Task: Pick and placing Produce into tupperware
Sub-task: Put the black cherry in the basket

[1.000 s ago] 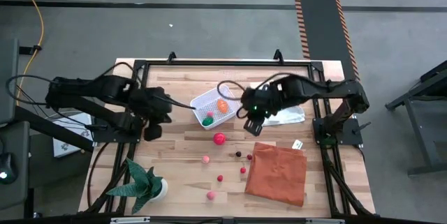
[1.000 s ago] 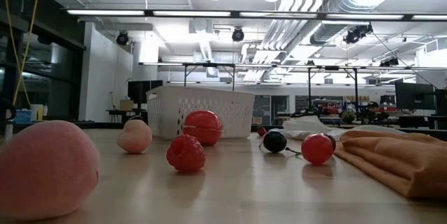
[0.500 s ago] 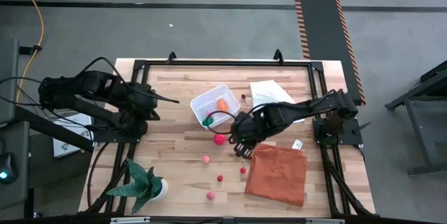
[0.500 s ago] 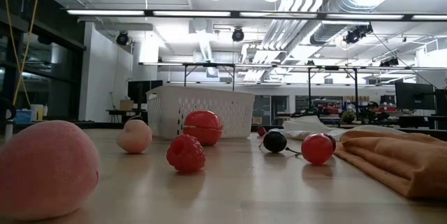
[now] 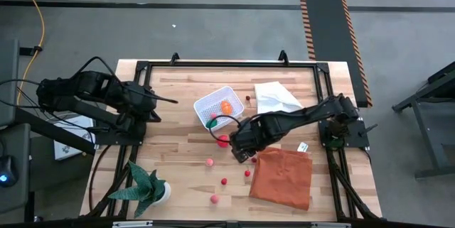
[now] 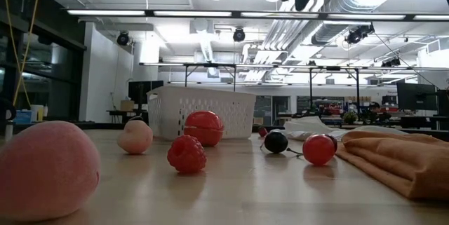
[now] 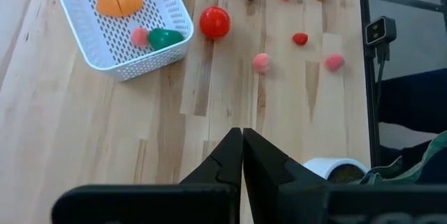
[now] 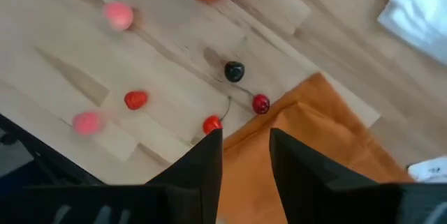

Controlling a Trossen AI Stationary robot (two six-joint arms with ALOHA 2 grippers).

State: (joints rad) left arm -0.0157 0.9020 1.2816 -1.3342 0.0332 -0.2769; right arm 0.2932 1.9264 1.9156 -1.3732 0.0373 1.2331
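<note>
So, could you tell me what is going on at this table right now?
The robot is sorting toy produce into the white tupperware, which already holds an orange piece, a green one and a pink one. The right end effector, open and empty, hangs over the loose pieces near the orange cloth, close to the big red ball and the dark cherry. The left end effector waits shut at the table's left side.

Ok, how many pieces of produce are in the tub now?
3 in the tub: an orange one near one end, a pink one beside a green one near the other. Nothing seems hidden.
</note>
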